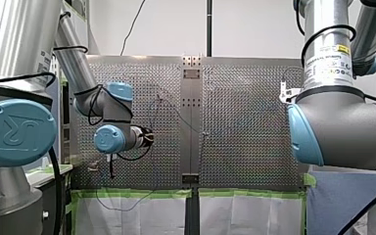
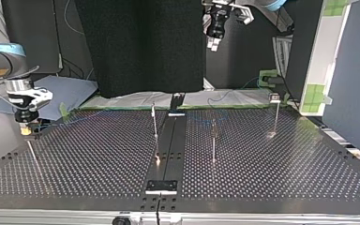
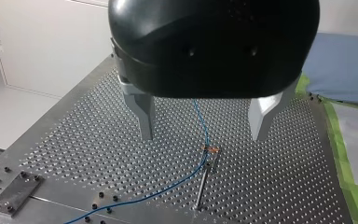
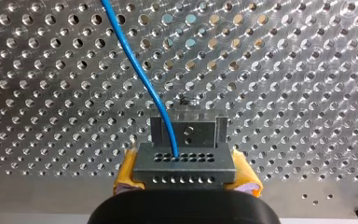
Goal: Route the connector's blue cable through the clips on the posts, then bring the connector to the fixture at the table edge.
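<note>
Front view: from behind, facing the upright perforated table [image 1: 245, 122]. Top view: from high up, looking down along the table. Left wrist view: well off the table, looking at a post [image 3: 205, 179] and the blue cable [image 3: 200, 119]. Right wrist view: close on the connector [image 4: 185, 163], sharing that cable with the left wrist view

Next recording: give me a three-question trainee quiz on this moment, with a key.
1. True or false: my left gripper is shut on the blue cable.
2. Which gripper holds the connector?
3. The pads pressing on the connector are: A yellow, B black, C red.
Key: 1 false, it hangs open clear of the cable; 2 my right gripper; 3 A.
</note>
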Controlling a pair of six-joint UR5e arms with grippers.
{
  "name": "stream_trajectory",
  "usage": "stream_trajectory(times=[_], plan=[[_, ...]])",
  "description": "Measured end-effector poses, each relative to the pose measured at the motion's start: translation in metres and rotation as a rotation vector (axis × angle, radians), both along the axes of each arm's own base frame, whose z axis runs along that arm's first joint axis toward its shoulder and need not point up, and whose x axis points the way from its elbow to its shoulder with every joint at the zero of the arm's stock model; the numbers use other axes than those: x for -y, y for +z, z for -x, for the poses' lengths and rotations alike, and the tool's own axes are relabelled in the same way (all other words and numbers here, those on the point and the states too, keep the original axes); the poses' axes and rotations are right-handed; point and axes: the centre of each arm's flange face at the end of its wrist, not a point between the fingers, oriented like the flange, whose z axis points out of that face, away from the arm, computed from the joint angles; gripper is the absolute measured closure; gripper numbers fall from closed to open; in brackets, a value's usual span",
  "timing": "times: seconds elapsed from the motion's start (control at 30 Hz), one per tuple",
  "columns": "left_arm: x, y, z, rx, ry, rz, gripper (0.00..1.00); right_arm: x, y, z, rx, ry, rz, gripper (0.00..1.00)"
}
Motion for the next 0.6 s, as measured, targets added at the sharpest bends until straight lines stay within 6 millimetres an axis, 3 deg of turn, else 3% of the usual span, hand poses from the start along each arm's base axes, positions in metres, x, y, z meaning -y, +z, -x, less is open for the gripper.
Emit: stream_trajectory(times=[0.6], plan=[[0.000,0.002,-0.005,0.002,0.006,-0.003,0.00,0.012,-0.004,0.000,0.001,0.034,0.008,0.93]])
